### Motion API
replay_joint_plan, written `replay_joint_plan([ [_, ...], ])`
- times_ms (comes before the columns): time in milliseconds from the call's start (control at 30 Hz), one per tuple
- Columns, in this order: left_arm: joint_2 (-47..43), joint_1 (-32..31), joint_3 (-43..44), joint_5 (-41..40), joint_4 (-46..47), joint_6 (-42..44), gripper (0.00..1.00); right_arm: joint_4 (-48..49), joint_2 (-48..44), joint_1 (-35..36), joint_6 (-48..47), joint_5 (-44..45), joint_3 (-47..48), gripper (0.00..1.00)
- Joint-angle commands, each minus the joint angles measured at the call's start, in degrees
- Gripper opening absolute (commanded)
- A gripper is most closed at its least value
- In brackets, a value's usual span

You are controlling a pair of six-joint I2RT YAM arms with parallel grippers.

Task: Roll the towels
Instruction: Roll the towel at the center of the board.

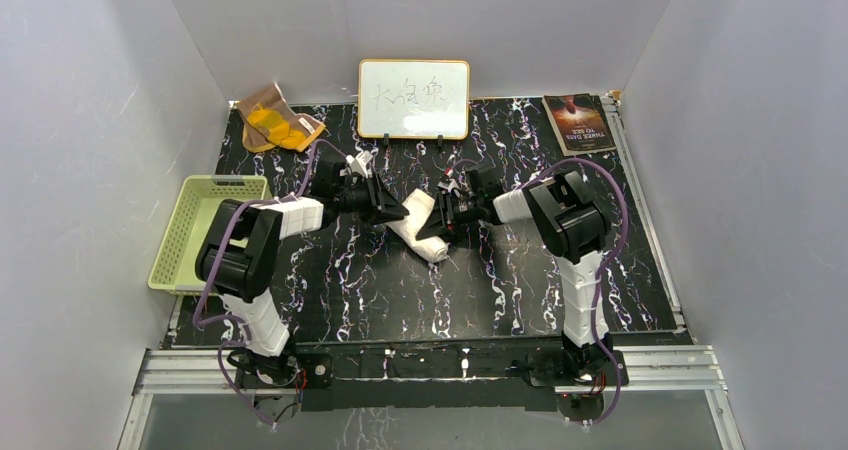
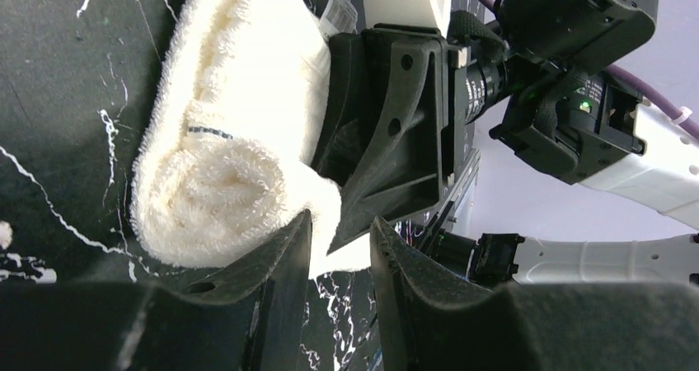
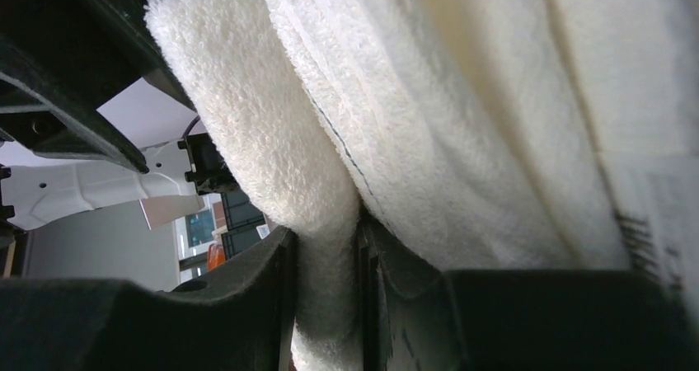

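The cream towel [image 1: 421,227] lies rolled up on the black marbled table, between both grippers. In the left wrist view the roll [image 2: 222,181] shows its spiral end and a thin dark line. My left gripper [image 1: 393,210] [image 2: 340,223] is narrowly open with nothing between its jaws; its left fingertip rests against the roll. My right gripper [image 1: 441,220] [image 3: 323,235] is shut on a fold of the cream towel [image 3: 272,132]. Its black finger [image 2: 396,132] presses on the roll's side. The orange-and-brown cloth [image 1: 276,120] lies crumpled at the back left corner.
A pale green slotted basket [image 1: 203,232] stands at the table's left edge. A whiteboard [image 1: 413,98] stands at the back centre. A dark booklet [image 1: 579,121] lies at the back right. White walls enclose the table.
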Motion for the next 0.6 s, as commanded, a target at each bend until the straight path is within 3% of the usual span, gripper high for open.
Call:
replay_joint_plan([
  [0,1.97,-0.04,0.72,1.43,5.17,-2.5,0.31,-1.72,1.92,-0.1,-1.74,3.04,0.1,0.28],
  [67,2.86,-0.04,0.11,0.52,5.77,-2.42,0.31,-2.44,1.79,-0.12,-2.39,3.27,0.1,0.29],
  [233,5.74,-0.28,-0.29,-1.7,4.28,-0.07,0.31,-10.29,-0.32,-0.11,-9.79,7.9,2.04,0.48],
  [400,6.38,-0.59,-1.15,-4.64,1.24,2.95,0.3,-25.64,-6.42,0.22,-21.68,21.74,7.97,0.57],
  [567,6.6,-0.57,-1.45,-5.67,-0.16,4.42,0.29,-34.0,-13.16,1.08,-31.74,36.17,12.12,0.63],
])
